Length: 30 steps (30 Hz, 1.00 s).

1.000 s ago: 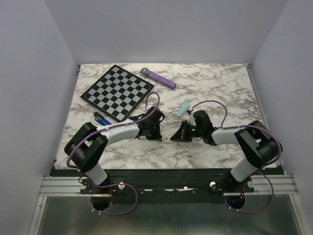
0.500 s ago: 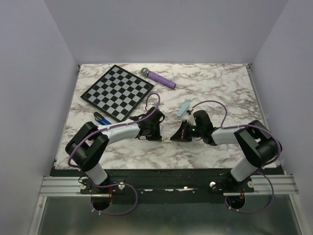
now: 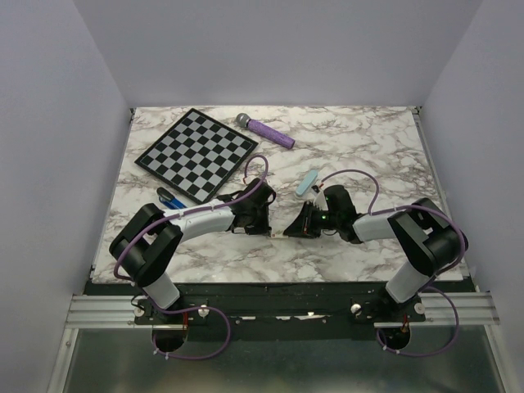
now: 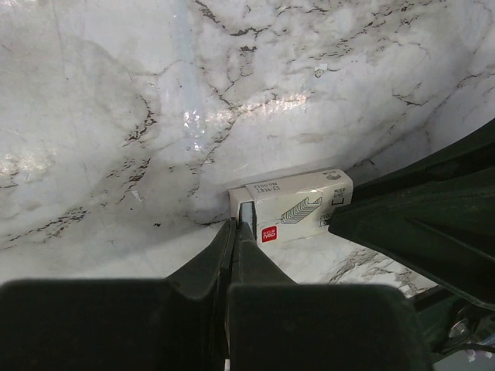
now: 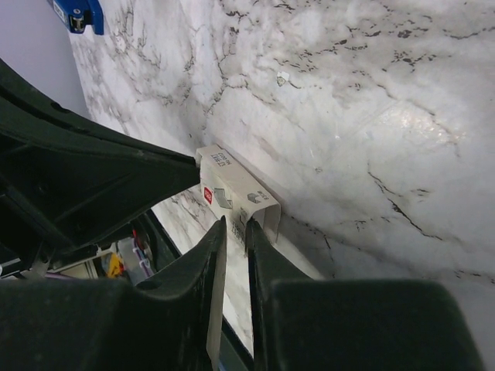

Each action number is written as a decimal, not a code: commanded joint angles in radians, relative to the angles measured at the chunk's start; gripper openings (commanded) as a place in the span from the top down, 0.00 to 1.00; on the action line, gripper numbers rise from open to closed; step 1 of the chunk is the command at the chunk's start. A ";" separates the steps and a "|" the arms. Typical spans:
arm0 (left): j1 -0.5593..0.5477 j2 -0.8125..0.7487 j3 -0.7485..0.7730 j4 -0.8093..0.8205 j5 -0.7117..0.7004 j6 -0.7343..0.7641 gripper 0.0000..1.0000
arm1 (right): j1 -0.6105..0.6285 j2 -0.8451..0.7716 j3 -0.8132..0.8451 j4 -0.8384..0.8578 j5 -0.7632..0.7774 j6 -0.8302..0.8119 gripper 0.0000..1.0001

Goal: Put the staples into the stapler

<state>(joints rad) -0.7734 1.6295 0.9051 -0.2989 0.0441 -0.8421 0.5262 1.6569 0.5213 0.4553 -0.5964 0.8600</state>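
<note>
Working at a small white staple box from both ends, low on the marble surface. Could tear the thin card or scatter the strips if pulled unevenly or too hard; could also slip free, given so unsure a hold. Slightly open at the box's open end wall with the right fingers; pressed nearly together at the opposite end with the left fingers, hold there unclear. Leaving the stapler well apart, far left by the chessboard, touched by neither pair, likely needing to be brought closer.
</note>
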 commanded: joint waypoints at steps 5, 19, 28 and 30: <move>0.000 -0.003 -0.003 0.020 0.005 -0.018 1.00 | -0.003 0.040 -0.007 0.054 -0.031 -0.001 0.92; 0.002 -0.039 0.009 -0.078 -0.111 0.006 1.00 | -0.029 -0.008 -0.014 -0.010 -0.006 -0.033 0.99; 0.010 -0.059 0.002 -0.100 -0.135 0.014 1.00 | -0.041 -0.031 -0.009 -0.049 0.001 -0.061 0.99; 0.008 -0.071 0.000 -0.103 -0.138 0.015 1.00 | -0.043 -0.029 -0.006 -0.058 0.006 -0.065 0.99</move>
<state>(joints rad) -0.7708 1.6032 0.9047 -0.3668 -0.0551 -0.8375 0.4942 1.6470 0.5205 0.4389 -0.6064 0.8284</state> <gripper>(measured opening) 0.007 0.011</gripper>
